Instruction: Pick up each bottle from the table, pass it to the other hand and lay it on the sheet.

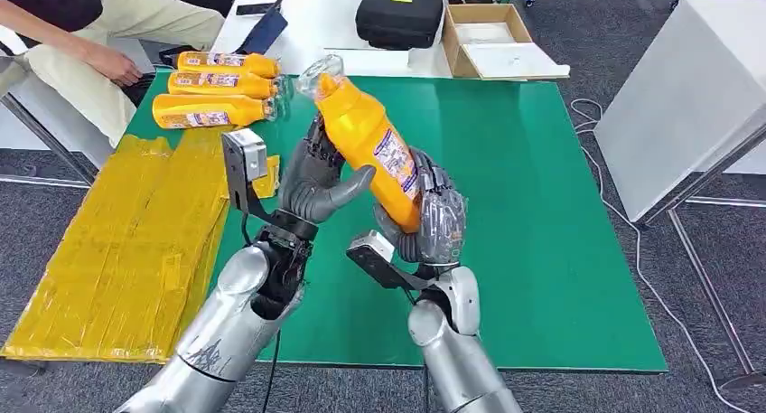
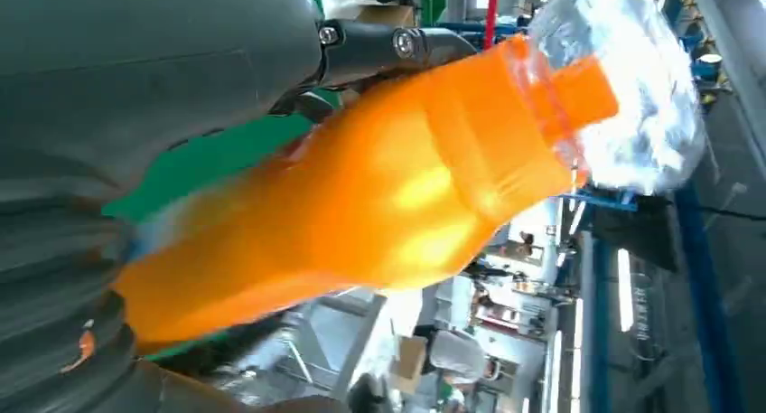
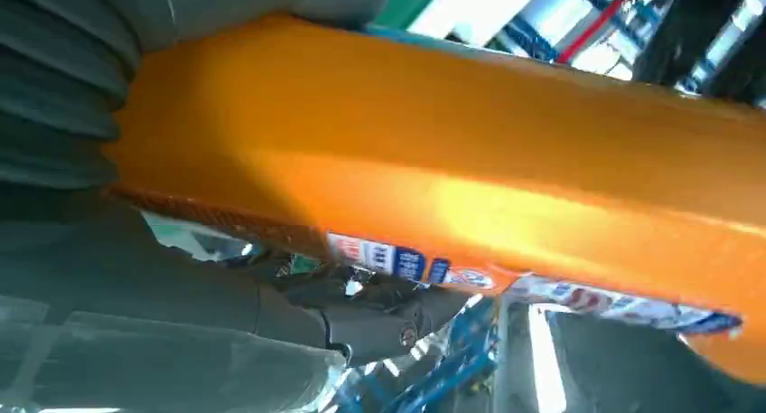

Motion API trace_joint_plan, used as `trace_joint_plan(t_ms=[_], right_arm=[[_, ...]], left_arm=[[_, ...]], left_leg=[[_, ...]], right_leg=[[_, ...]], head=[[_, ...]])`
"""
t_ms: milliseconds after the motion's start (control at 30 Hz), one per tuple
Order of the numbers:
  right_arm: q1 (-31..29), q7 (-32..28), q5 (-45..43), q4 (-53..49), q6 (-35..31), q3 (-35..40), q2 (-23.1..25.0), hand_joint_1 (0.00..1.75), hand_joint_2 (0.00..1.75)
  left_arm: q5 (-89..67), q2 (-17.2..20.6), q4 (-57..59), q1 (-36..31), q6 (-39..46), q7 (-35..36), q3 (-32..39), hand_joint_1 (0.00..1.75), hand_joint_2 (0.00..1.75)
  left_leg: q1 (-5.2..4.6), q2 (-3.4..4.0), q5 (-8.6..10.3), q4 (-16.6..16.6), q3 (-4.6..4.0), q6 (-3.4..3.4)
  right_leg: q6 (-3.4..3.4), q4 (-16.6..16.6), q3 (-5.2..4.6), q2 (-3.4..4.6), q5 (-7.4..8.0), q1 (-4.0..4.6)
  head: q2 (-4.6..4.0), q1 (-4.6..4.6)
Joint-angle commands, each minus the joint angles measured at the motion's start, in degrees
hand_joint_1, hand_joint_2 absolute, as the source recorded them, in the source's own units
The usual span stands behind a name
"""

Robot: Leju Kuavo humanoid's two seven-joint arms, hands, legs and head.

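An orange bottle (image 1: 375, 151) with a printed label and clear wrap over its cap is held tilted above the green table (image 1: 524, 205), cap pointing away from me. My right hand (image 1: 432, 221) grips its lower end, fingers wrapped around it; the bottle (image 3: 470, 169) lies across that palm. My left hand (image 1: 318, 180) is at the bottle's upper half, fingers and thumb spread and lying against its side, not closed around the bottle (image 2: 361, 205). Three more orange bottles (image 1: 212, 112) lie at the table's far left, just beyond the yellow sheet (image 1: 135, 250).
A person sits at the far left with a hand (image 1: 113, 67) near the lying bottles. Behind the green table stand a black case (image 1: 399, 14) and an open cardboard box (image 1: 492, 38). A white table (image 1: 686, 88) is at the right.
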Motion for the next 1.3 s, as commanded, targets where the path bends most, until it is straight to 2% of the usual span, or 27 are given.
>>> trace_joint_plan(t_ms=[33, 367, 933, 967, 1000, 1033, 1100, 1133, 1300], right_arm=[[-1.6, -0.8, 3.2, 8.5, -2.4, 10.4, -0.6, 1.75, 1.75], [-1.8, -3.9, 1.0, 8.7, -2.4, 11.6, -0.6, 1.75, 1.75], [-2.4, -3.9, -0.8, 9.8, -2.4, 13.9, -0.6, 1.75, 1.75], [-2.2, -3.8, -0.7, 9.8, -2.4, 14.1, -0.6, 1.75, 1.75], [-2.1, -3.6, -0.6, 9.9, -2.4, 14.3, -0.6, 1.75, 1.75], [-2.0, -3.4, -1.1, 10.2, -2.4, 14.7, -0.6, 1.75, 1.75], [-2.0, -3.8, -2.3, 10.3, -2.4, 14.9, -0.6, 1.75, 1.75], [-1.7, -4.0, -2.6, 10.2, -2.4, 14.7, -0.6, 1.75, 1.75], [-0.6, -4.1, -4.7, 9.3, -2.4, 14.8, -0.6, 1.75, 1.75]], left_arm=[[1.5, 0.9, 7.8, -6.3, -1.0, -0.1, -0.9, 0.0, 1.75], [2.6, 1.1, 9.7, -6.9, -1.3, -0.4, -0.1, 0.0, 1.75], [2.7, 1.5, 9.3, -6.1, 0.1, -2.0, 1.2, 0.0, 1.75], [2.5, 1.5, 8.8, -5.8, 0.8, -2.7, 1.6, 0.1, 1.75], [2.3, 1.5, 8.4, -5.4, 1.0, -2.9, 1.6, 0.73, 1.75], [1.9, 1.6, 7.6, -4.9, 1.6, -3.1, 1.8, 1.2, 1.75], [1.8, 1.8, 6.9, -4.2, 2.0, -3.1, 2.6, 1.64, 1.75], [1.8, 1.8, 6.6, -3.8, 2.1, -3.2, 3.0, 1.75, 1.75], [0.9, 2.4, 5.1, -2.2, 2.6, -3.6, 4.6, 1.75, 1.75]], left_leg=[[0.11, -0.01, -0.16, 0.0, 0.41, -0.26], [0.05, -0.07, -0.04, 0.0, 0.04, -0.13], [0.05, -0.05, -0.1, 0.0, 0.19, -0.19], [0.04, -0.01, -0.07, 0.0, 0.09, -0.15], [0.05, -0.02, -0.13, 0.0, 0.26, -0.23], [0.05, -0.02, -0.11, 0.0, 0.21, -0.21], [0.04, -0.01, -0.15, -0.1, 0.33, -0.25], [0.05, 0.02, -0.12, 0.0, 0.2, -0.19], [0.04, 0.06, -0.14, -0.1, 0.28, -0.22]], right_leg=[[-0.2, -0.1, 0.44, -0.09, -0.14, 0.11], [-0.1, -0.1, 0.09, -0.1, -0.04, 0.06], [-0.15, -0.1, 0.23, -0.11, -0.1, 0.06], [-0.11, 0.0, 0.12, -0.05, -0.06, 0.05], [-0.18, 0.0, 0.29, -0.09, -0.13, 0.06], [-0.16, -0.1, 0.25, -0.08, -0.11, 0.07], [-0.19, -0.1, 0.35, -0.08, -0.14, 0.06], [-0.15, -0.1, 0.23, -0.04, -0.1, 0.06], [-0.17, -0.1, 0.29, 0.0, -0.11, 0.05]], head=[[0.0, 0.02], [0.0, 0.02], [0.0, 0.0], [0.0, 0.0], [0.0, 0.0], [0.0, 0.02], [0.0, 0.0], [0.0, 0.02], [0.0, 0.0]])
